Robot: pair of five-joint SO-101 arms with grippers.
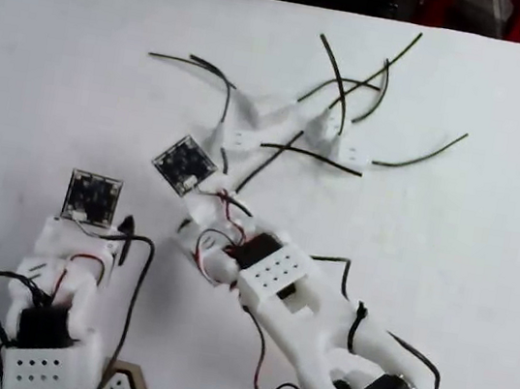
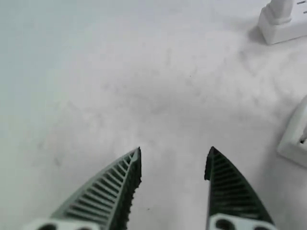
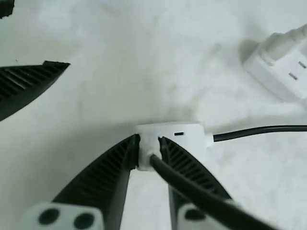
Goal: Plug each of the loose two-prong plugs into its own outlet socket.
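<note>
A white table point(image 1: 55, 56) carries several white outlet blocks point(image 1: 349, 152) trailing loose black cords point(image 1: 427, 157).

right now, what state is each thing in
left gripper: open, holding nothing
right gripper: shut on white plug
white plug: clamped, against socket block; seated or not, cannot tell
socket block: lying flat, black cord attached
other socket: lying flat, two slots empty
</note>
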